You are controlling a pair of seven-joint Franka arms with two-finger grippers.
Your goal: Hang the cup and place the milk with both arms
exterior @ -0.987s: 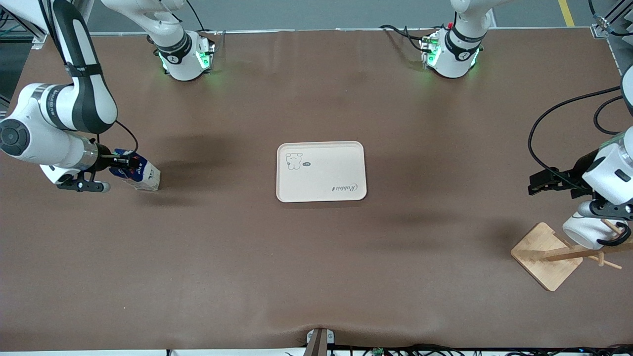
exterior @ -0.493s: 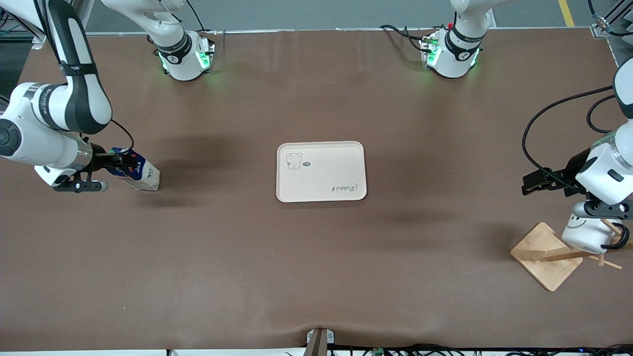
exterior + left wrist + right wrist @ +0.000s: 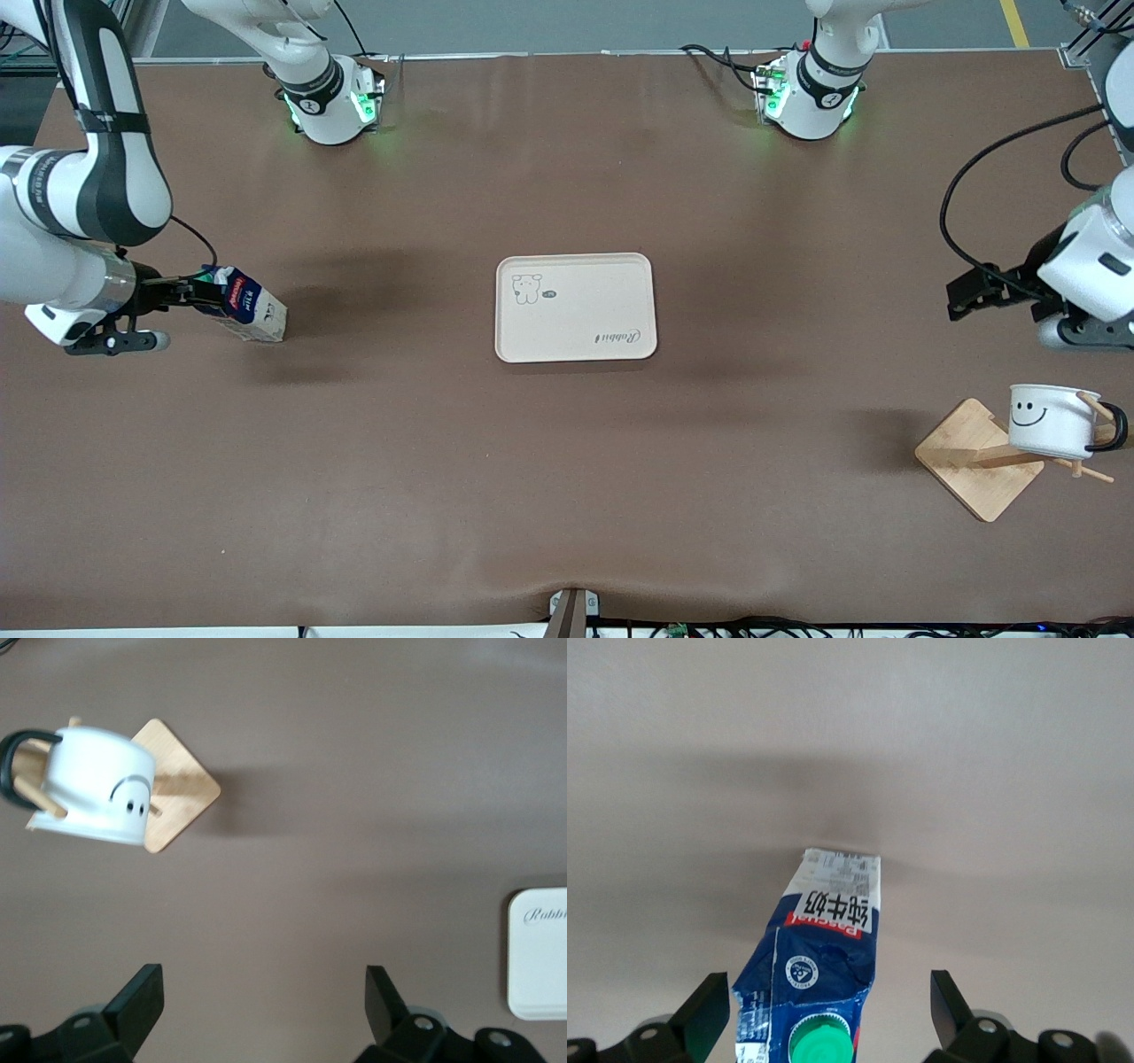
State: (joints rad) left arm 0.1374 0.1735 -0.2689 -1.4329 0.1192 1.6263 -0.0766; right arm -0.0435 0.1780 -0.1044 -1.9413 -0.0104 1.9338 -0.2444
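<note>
The cup [image 3: 1050, 419], a white mug with a black smiley, hangs by its black handle on a peg of the wooden rack [image 3: 966, 456] near the left arm's end of the table. It also shows in the left wrist view [image 3: 97, 784]. My left gripper [image 3: 959, 301] is open and empty, up in the air beside the rack and apart from the cup; the left wrist view shows it over bare table [image 3: 266, 992]. The milk [image 3: 246, 312] stands near the right arm's end. My right gripper [image 3: 189, 291] is open at the carton's top, its fingers on either side of the green-capped top [image 3: 824, 939].
A cream tray [image 3: 576, 346] with a bear drawing lies at the table's middle; its edge shows in the left wrist view [image 3: 540, 957]. Brown cloth covers the table. A small mount sits at the table edge nearest the front camera [image 3: 571, 611].
My left gripper has let go of the cup and lifted away from the rack; the cup now hangs level. My right gripper has drawn back along the milk's top toward the right arm's end.
</note>
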